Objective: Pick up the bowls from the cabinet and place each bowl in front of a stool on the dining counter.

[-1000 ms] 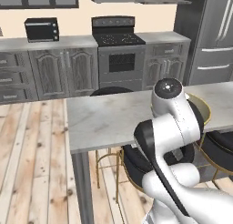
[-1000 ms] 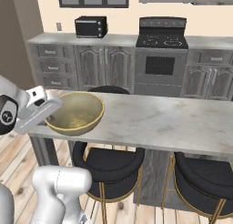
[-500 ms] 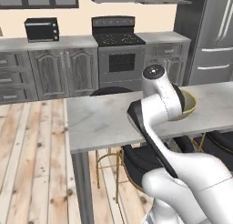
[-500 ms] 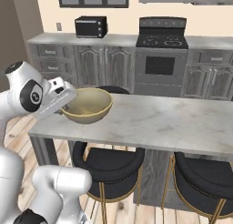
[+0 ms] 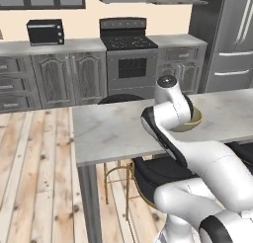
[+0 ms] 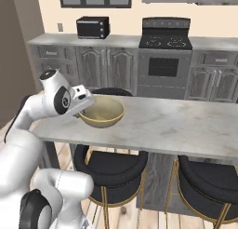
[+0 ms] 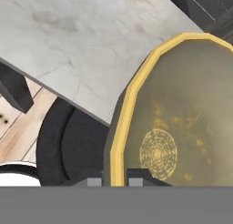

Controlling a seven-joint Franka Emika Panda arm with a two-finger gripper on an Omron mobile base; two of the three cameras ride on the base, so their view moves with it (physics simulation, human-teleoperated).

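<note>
Tan-olive bowl is hanging by its gold rim in my hand, clenched on that edge, low over the counter near its front edge above a stool, so I'm risking it swinging and tipping off.

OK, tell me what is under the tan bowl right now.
The tan bowl sits over the dining counter, near its edge, above a black stool. The tool grips its rim. Bowl-to-counter contact is hidden.
</note>
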